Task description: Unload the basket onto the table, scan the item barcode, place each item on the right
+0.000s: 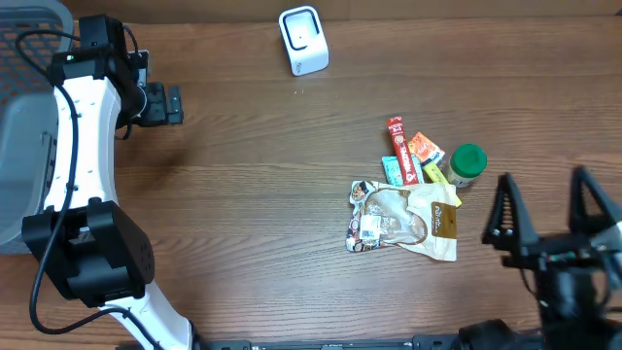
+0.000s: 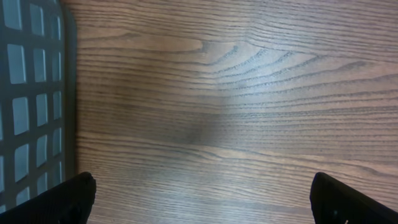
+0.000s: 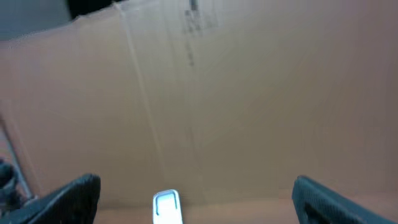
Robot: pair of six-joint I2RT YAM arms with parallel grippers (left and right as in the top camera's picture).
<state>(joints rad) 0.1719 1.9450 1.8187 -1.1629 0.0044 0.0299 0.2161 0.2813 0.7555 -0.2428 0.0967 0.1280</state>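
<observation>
Clear-and-brown snack bag (image 1: 394, 219) lies flat on the wood table (image 1: 243, 194), about 4 o'clock from centre, with a white barcode label (image 1: 370, 230) face up near its 8 o'clock corner. Touching it at 12 to 1 o'clock is a small pile: red stick pack (image 1: 396, 144), orange packet (image 1: 425, 148), teal packet (image 1: 393, 170) and green-lidded jar (image 1: 467, 165). Right gripper (image 1: 544, 209) is high above the table, off to the bag's 3 o'clock, not touching, jaws wide with nothing between them. White scanner (image 1: 303, 41) stands well apart at the bag's 11 o'clock, by the table's 12 o'clock edge. Left gripper (image 1: 173, 104) is far off at 10 o'clock, jaws spread wide over bare wood, just beside the grey basket (image 1: 29, 107). Right wrist view is blurred, mostly tan cardboard.
</observation>
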